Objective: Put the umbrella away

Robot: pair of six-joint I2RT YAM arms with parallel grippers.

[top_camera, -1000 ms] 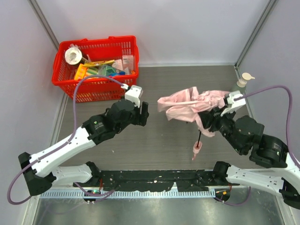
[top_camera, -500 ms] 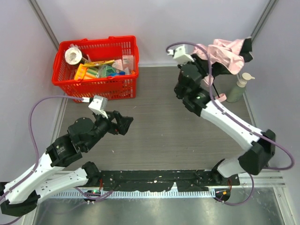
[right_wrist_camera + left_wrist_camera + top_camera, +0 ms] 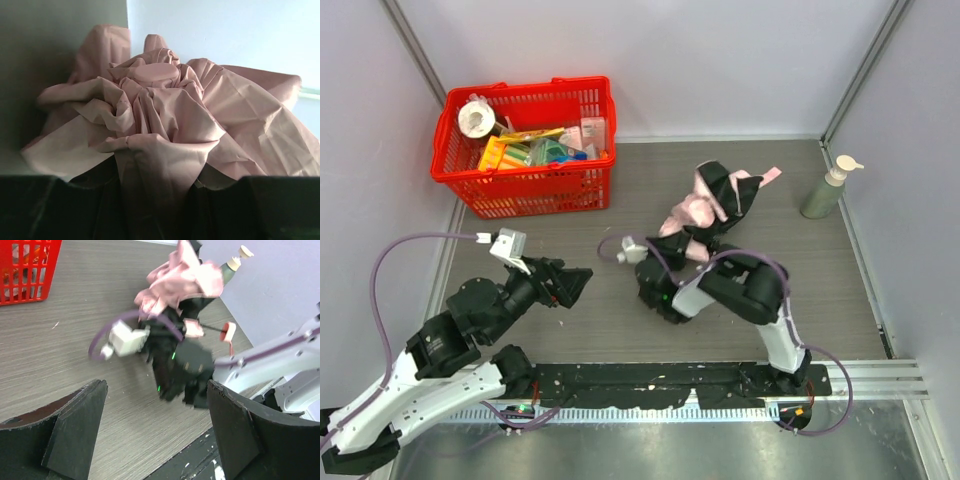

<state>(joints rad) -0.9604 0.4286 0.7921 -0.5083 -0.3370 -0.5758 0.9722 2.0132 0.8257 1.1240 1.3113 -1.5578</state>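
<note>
Right pincer (image 3: 680, 242) on umbrella (image 3: 685, 212), arm (image 3: 752, 285) folded.

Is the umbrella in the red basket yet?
No, the top view shows the umbrella bunched up above the tabletop, well to the right of the red basket.

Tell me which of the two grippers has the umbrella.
The right gripper: the pink umbrella is bunched in its grip. The left gripper hangs open and empty, apart from it.
</note>
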